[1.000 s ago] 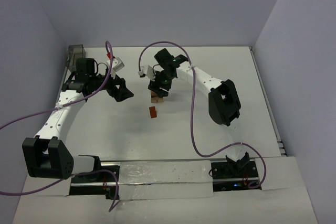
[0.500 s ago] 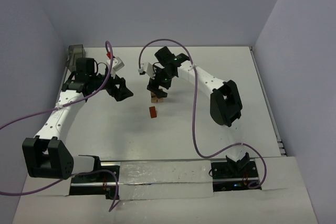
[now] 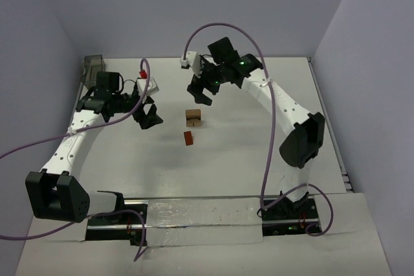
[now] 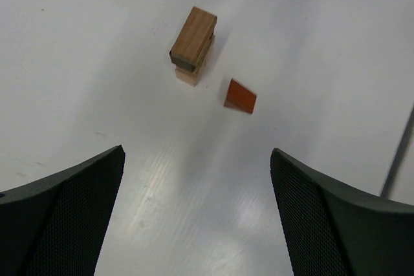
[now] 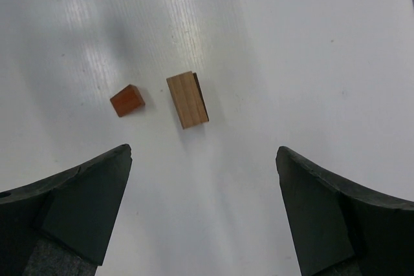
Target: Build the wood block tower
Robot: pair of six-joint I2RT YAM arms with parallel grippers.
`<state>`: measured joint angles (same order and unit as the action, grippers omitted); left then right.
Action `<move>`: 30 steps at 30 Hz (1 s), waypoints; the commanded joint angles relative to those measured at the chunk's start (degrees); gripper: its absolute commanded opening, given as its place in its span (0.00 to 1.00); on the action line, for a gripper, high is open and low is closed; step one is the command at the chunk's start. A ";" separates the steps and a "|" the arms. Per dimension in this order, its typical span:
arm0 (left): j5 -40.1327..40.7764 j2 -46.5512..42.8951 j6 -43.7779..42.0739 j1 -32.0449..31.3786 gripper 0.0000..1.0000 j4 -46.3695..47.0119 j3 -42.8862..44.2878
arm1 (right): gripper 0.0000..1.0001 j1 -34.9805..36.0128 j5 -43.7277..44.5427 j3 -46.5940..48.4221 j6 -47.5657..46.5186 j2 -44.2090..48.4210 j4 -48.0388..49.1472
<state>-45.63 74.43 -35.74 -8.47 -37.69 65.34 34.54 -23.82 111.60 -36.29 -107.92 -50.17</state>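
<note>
top external view showed the wood block tower (image 3: 193, 117) standing near the middle of the white desk (image 3: 252, 153), a short stack with nothing gripping it. the left wrist view showed a brown block lying on top of a paler tan one (image 4: 193, 46), their edges roughly in line. from straight above, in the right wrist view, only the tan top face of the tower (image 5: 187, 99) showed, with a dark edge along one side.

a reddish-brown wedge (image 3: 188, 138) lay flat on the desk just beside the tower, on the side nearer the arm bases, apart from it and not touching. it appeared in both wrist views as well (image 4: 240, 97) (image 5: 127, 101).

the left claw (image 3: 147, 114) hung to the left of the tower, near it but clear of it. its fingers were spread wide and held nothing (image 4: 197, 153), with the tower and wedge visible between them farther off. the right claw (image 3: 200, 90) hovered above and just behind the tower, on the far side from the bases. it too was spread wide and empty (image 5: 204, 152).

a grey translucent container (image 3: 94, 64) stood well away from the tower, in the far left corner of the desk.
</note>
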 commanded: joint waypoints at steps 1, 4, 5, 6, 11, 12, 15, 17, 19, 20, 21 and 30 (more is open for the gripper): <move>6.06 -0.01 -17.05 -7.74 0.99 -7.69 1.44 | 1.00 -5.43 -5.70 -4.87 6.84 11.25 1.54; 16.67 -0.72 -21.54 -17.94 0.99 -5.77 -2.57 | 1.00 -10.10 -9.34 -10.18 9.39 16.14 2.61; 19.24 -0.72 -22.83 -19.81 0.99 -5.55 -3.22 | 1.00 -11.52 -10.33 -12.04 9.80 17.25 2.87; 22.07 -0.60 -24.47 -24.28 0.99 -5.56 -4.77 | 1.00 -13.09 -11.33 -14.30 10.79 19.92 3.49; 32.22 1.88 -32.95 -32.30 0.95 -7.73 -4.99 | 1.00 -18.57 -15.09 -24.03 12.05 26.88 5.23; 33.09 2.53 -34.37 -33.31 0.93 -7.95 -4.87 | 1.00 -19.23 -15.73 -25.58 12.57 27.81 5.82; 35.42 3.93 -38.94 -35.92 0.91 -7.42 -5.41 | 1.00 -20.56 -17.46 -30.13 13.42 29.72 7.07; 36.59 4.22 -41.70 -37.38 0.89 -6.56 -6.53 | 1.00 -21.25 -18.19 -32.27 13.67 31.00 8.07; 36.61 5.01 -44.67 -38.29 0.86 -5.94 -6.79 | 1.00 -21.78 -18.63 -34.43 13.92 32.10 9.15; 36.43 5.56 -45.80 -38.56 0.85 -6.02 -6.60 | 1.00 -22.04 -18.87 -35.22 14.07 32.48 9.53; 36.11 6.59 -46.58 -38.74 0.85 -6.32 -6.30 | 1.00 -22.46 -19.24 -35.74 14.09 32.70 9.75; 36.60 13.02 -59.52 -39.99 0.76 -6.48 -4.38 | 1.00 -24.60 -19.07 -39.52 13.53 33.37 10.34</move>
<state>-9.35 85.58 -86.96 -47.83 -44.41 58.66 10.82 -41.68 73.63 -22.93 -77.17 -42.45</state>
